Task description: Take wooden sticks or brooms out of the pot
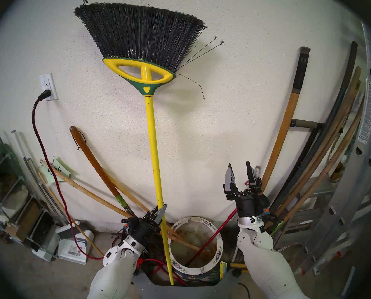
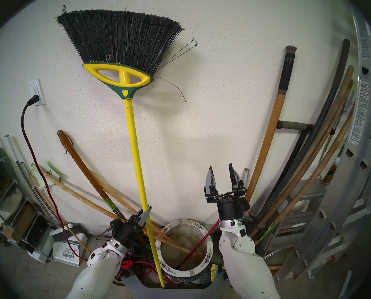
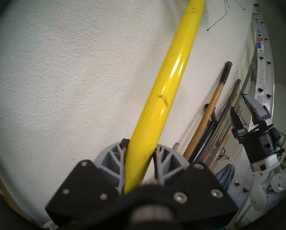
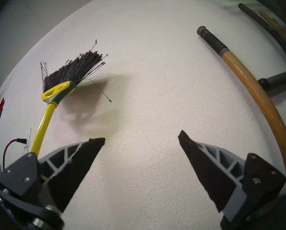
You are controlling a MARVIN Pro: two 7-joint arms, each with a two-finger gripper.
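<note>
The broom (image 1: 153, 141) stands almost upright against the wall, black bristles up, on a thin yellow pole (image 3: 164, 91). My left gripper (image 1: 161, 208) is shut on the pole low down, just left of the pot (image 1: 218, 231). The pole's bottom tip (image 1: 172, 283) shows outside the pot's white flowered rim, at its front left. Tan wooden sticks (image 1: 87, 190) and a brown one (image 1: 94, 162) lean left out of the pot. A thin red rod (image 1: 210, 238) leans right from it. My right gripper (image 1: 240, 173) stands open and empty above the pot's right side, fingers up.
Long tool handles (image 1: 283, 128) and an aluminium ladder (image 1: 352, 184) lean against the wall at the right. A red cord (image 1: 40, 145) runs from the wall outlet (image 1: 47, 87) down to the floor. A shelf (image 1: 3, 184) and a dustpan (image 1: 72, 246) stand at the left.
</note>
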